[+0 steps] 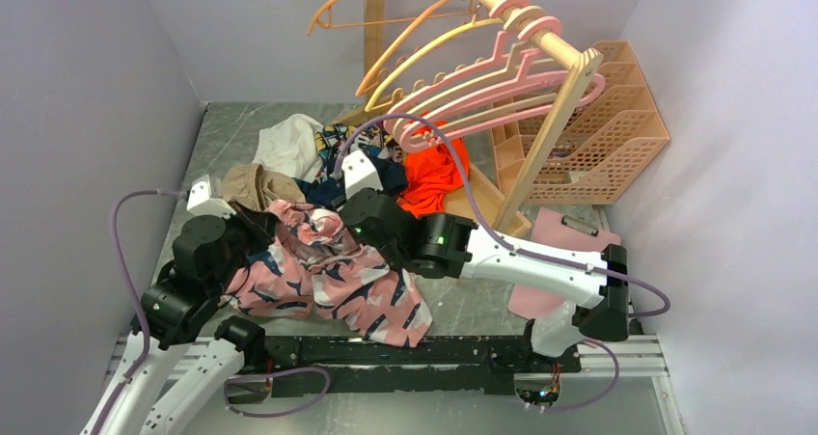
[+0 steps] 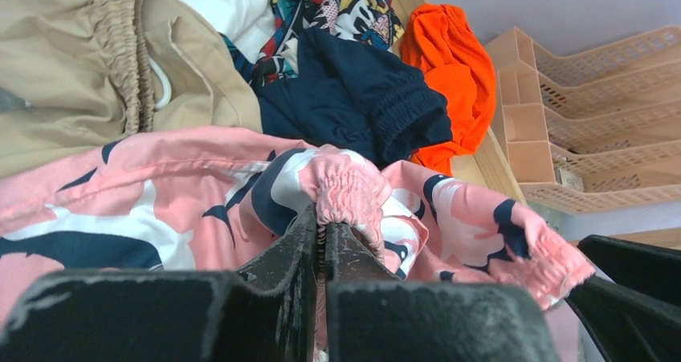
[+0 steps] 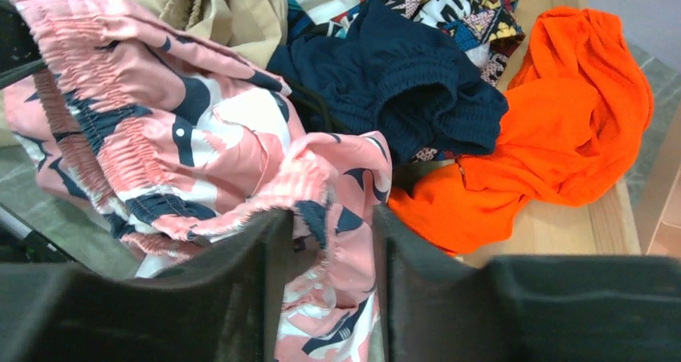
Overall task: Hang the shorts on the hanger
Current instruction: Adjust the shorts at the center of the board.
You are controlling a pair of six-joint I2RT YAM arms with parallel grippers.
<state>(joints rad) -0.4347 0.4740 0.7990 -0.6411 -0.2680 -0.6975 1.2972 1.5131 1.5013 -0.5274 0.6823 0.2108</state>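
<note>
The pink whale-print shorts hang bunched in the air between my two arms. My left gripper is shut on their gathered waistband; in the top view it sits at the shorts' left edge, partly hidden by fabric. My right gripper is open, its jaws astride a fold of the shorts with cloth between them; in the top view it is low over the shorts' far edge. The pink hanger hangs among others on the wooden rail at the back.
A pile of clothes lies behind the shorts: tan garment, white cloth, comic-print fabric, dark navy garment, orange-red garment. Orange and yellow hangers share the wooden rack. A peach basket stands at the right.
</note>
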